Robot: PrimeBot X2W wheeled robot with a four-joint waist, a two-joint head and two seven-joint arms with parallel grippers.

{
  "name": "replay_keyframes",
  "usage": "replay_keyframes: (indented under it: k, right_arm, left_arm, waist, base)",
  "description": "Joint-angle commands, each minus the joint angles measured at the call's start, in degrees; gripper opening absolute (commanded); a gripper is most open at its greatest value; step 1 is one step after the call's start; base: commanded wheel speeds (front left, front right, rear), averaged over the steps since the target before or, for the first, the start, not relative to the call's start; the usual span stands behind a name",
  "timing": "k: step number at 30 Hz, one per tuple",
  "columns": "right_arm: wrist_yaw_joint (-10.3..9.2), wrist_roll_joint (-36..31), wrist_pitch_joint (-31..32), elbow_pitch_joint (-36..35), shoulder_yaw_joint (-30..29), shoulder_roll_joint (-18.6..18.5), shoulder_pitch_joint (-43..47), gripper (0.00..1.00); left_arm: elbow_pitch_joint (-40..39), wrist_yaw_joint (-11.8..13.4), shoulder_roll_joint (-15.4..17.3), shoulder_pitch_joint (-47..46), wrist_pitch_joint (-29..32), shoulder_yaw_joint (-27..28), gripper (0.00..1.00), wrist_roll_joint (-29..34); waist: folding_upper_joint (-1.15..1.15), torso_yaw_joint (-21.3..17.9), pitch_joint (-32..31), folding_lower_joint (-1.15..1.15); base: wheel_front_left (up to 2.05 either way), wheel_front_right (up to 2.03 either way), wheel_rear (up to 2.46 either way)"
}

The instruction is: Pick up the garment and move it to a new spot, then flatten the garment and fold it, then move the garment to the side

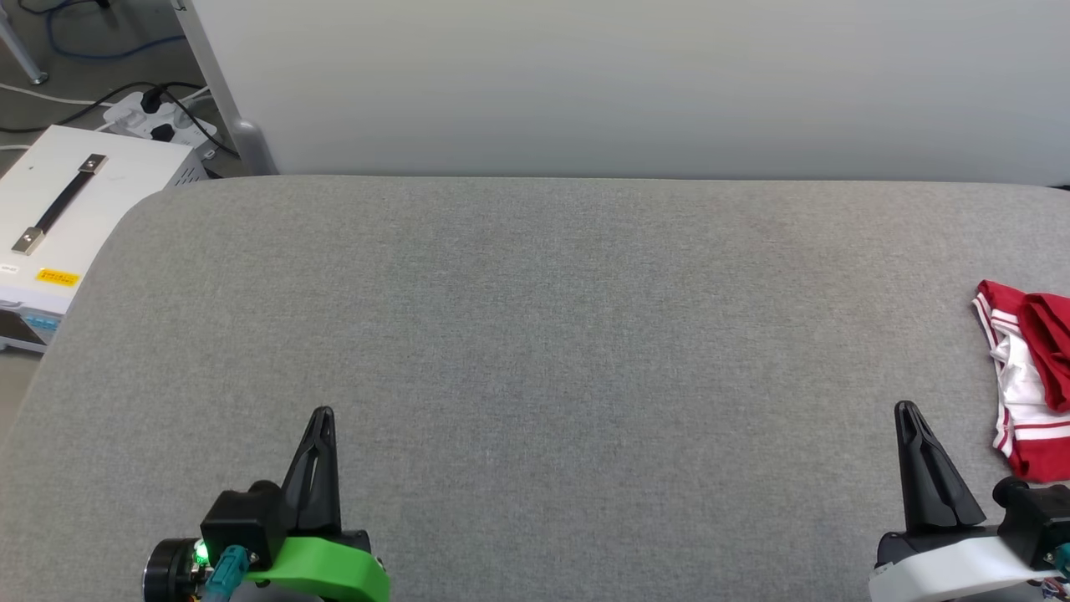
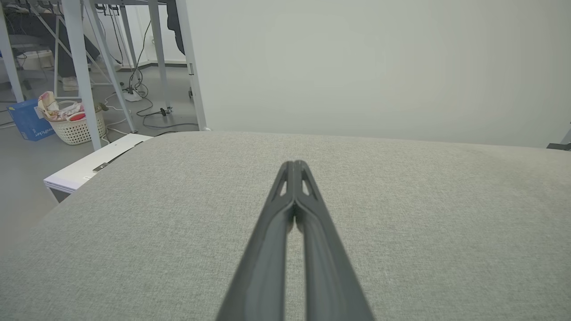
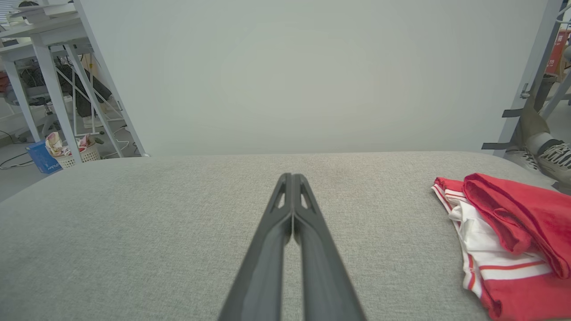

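Table (image 1: 535,318): big grey fabric top, runs pretty much edge to edge in the head view.
Panel (image 1: 635,84): plain pale board standing along the far side.
Case (image 1: 84,209): white box with a black strap handle, down off the left corner.
Garment (image 1: 1045,334): red and white, bunched up at the table's right edge, striped trim showing.
Left gripper (image 1: 323,414): near left, fingers pinched together, nothing in them.
Right gripper (image 1: 905,410): near right, fingers pressed together too, empty, close to the shirt but not touching.

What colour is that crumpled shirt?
The shirt is red and white with striped trim; clearest in the right wrist view.
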Motion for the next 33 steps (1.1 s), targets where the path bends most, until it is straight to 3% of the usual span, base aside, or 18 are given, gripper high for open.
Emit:
replay_keyframes:
  k: [1,33]
  right_arm:
    - [0.0,-0.6,0.3,0.0,0.1,0.1,-0.4,0.0]
    - [-0.02,-3.7,3.9,0.4,0.5,0.9,-2.1,0.0]
  left_arm:
    - [-0.1,0.2,0.0,-0.2,0.3,0.1,0.0,0.4]
    - [-0.9,1.0,-0.2,-1.1,4.0,0.5,0.0,2.2]
  waist:
    - [0.0,0.0,0.0,0.0]
    - [0.0,-0.5,-0.3,0.0]
  base:
    - [0.0,0.0,0.0]
    - [0.0,0.0,0.0]
